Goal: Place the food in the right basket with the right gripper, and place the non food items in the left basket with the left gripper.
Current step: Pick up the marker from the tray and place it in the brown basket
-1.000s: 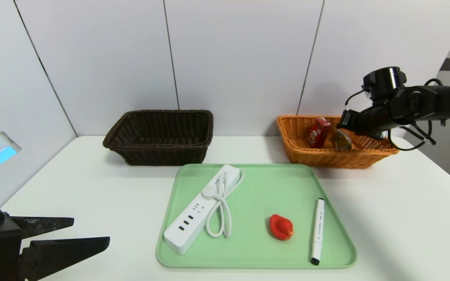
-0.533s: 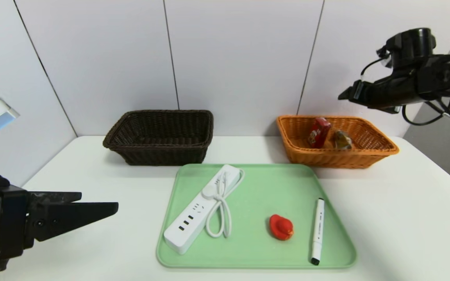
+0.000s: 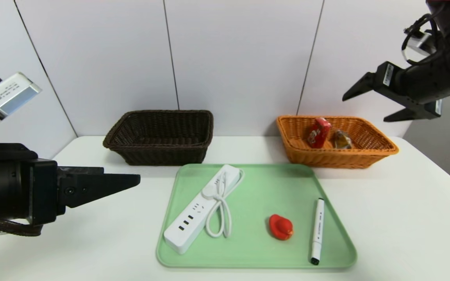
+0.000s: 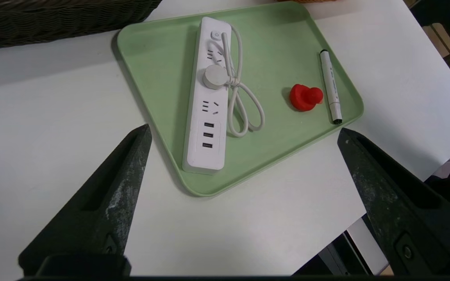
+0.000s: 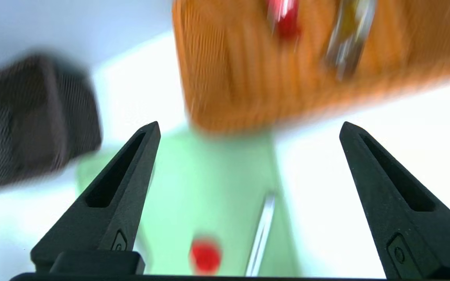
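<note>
Non-food items are all you have left to sort, and they lie together on the green tray (image 3: pixel 256 249) at the table's (image 3: pixel 404 218) near edge, midway along it. Both baskets stand along the far edge against the wall: the dark brown basket (image 3: pixel 160 136) toward the far left, with nothing showing inside it, and the orange basket (image 3: pixel 336 158) toward the far right, just beyond the tray's far right corner.

Your largest piece, the white power strip (image 3: pixel 199 208), runs diagonally along the tray's left side with its cord (image 3: pixel 221 210) looped and tied beside it, so the bundle should lift as one. The white marker (image 3: pixel 317 231) lies lengthwise by the tray's right rim, black tip toward you, and the red rubber duck (image 3: pixel 281 227) sits just beside it, apart from it.

The food looks finished: the red drink carton (image 3: pixel 318 132) leans upright inside the orange basket with the brown snack packet (image 3: pixel 342 139) next to it.

Your right gripper (image 3: pixel 381 99) hangs high above that basket's right end, fingers spread wide and holding nothing, on its way back toward the tray. Your left gripper (image 3: pixel 125 181) hovers over the table's left side, just short of the tray, pointed toward the power strip; the wrist view shows its fingers (image 4: pixel 104 207) splayed wide and empty, ready for a grasp across the strip's width.
</note>
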{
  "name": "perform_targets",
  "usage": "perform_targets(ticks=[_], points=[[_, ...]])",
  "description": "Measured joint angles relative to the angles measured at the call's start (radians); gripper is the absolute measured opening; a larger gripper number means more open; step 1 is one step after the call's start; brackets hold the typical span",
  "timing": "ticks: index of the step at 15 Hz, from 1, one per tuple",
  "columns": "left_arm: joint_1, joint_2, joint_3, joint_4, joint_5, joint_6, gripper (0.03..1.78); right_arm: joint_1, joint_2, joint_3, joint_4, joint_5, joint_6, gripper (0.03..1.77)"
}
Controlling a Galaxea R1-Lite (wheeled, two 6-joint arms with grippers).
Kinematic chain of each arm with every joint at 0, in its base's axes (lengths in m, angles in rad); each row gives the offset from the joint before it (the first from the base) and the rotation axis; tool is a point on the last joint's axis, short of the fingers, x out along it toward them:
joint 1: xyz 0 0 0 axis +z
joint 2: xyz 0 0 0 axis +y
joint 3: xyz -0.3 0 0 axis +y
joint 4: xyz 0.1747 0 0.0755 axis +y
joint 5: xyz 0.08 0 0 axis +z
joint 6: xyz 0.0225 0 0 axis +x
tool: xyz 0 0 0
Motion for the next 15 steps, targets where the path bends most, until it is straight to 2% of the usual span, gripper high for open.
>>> perform_targets(ticks=[3,5,9,11,15], points=[[-0.029,0.057,-0.051,0.069,0.006,-0.003,1.69,0.061,-0.025,-0.006,0.244,0.108,0.108,1.63],[-0.057,0.103,-0.091,0.108,0.042,-0.004,1.69,0.102,-0.026,0.036,0.295,0.155,0.180,1.65],[-0.123,0.170,-0.110,0.108,0.157,-0.006,1.69,0.167,-0.006,0.174,0.291,0.159,0.248,1.67],[-0.135,0.184,-0.107,0.109,0.162,-0.005,1.69,0.198,0.022,0.231,0.280,0.159,0.277,1.68],[-0.138,0.191,-0.104,0.109,0.162,-0.006,1.69,0.240,0.090,0.273,0.247,0.151,0.282,1.69]])
